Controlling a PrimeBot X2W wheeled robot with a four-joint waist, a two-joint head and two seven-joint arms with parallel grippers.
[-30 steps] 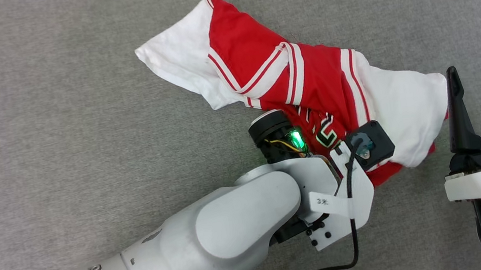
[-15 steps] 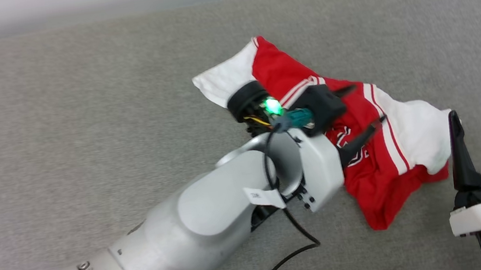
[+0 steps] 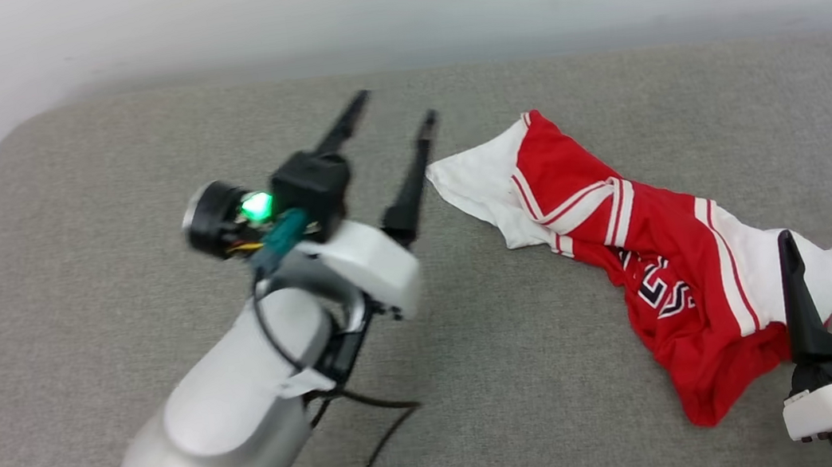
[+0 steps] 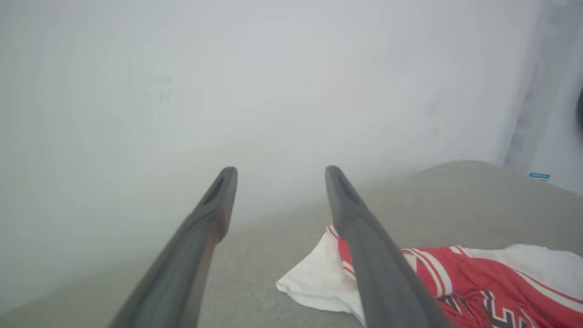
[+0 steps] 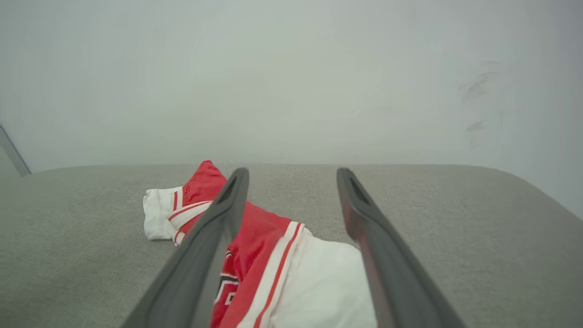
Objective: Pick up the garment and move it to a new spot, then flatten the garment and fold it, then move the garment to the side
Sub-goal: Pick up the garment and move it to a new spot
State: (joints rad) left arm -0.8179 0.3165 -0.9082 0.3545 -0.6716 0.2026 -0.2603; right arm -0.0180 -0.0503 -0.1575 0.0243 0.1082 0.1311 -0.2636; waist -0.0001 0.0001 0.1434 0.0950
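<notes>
Claws wide apart and empty: left claw (image 3: 398, 104) beside garment (image 3: 653, 230), right claw (image 3: 819, 233) over its sleeve.

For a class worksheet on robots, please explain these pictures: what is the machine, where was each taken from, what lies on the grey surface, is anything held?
It is a two-armed robot. One picture comes from its head camera, looking down; the other two come from cameras on its wrists, each looking along that hand's two fingers. On the grey surface lies the garment, a crumpled red jersey with white sleeves. The left hand hovers open beside it. The right hand is open too, one white sleeve showing between its fingers. Nothing is held.
</notes>
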